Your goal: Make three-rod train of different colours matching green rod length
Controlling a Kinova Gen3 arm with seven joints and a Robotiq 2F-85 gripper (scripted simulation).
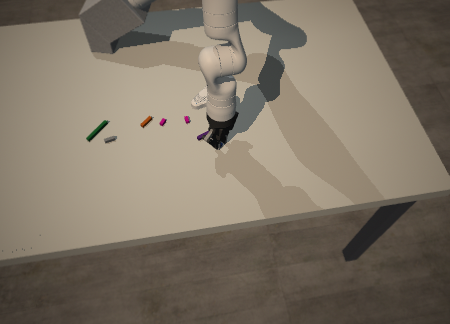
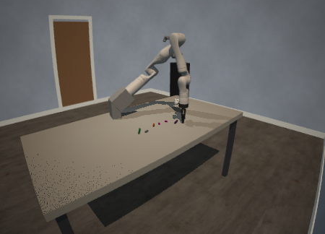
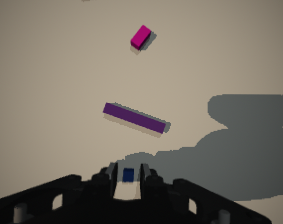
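Note:
My gripper (image 1: 218, 145) (image 2: 183, 121) (image 3: 128, 173) points down, fingers partly open. A blue rod (image 3: 128, 175) shows between the fingertips, with a small space on each side; it looks to lie on the table. A purple rod (image 1: 202, 135) (image 2: 175, 122) (image 3: 134, 118) lies just beside the gripper. One magenta rod (image 1: 187, 120) (image 2: 165, 121) (image 3: 141, 37) lies beyond it, another magenta rod (image 1: 163, 122) (image 2: 159, 123) farther left. An orange rod (image 1: 146, 121) (image 2: 153, 125), a grey rod (image 1: 110, 139) (image 2: 146, 131) and the long green rod (image 1: 97, 130) (image 2: 139, 131) lie farther left. All lie apart.
The table (image 1: 150, 186) (image 2: 108, 145) carries the arm's grey base block (image 1: 107, 21) (image 2: 120, 101) at the back. A small white object (image 1: 199, 100) (image 2: 176, 101) shows behind the wrist. The arm's shadow falls right of the purple rod in the wrist view.

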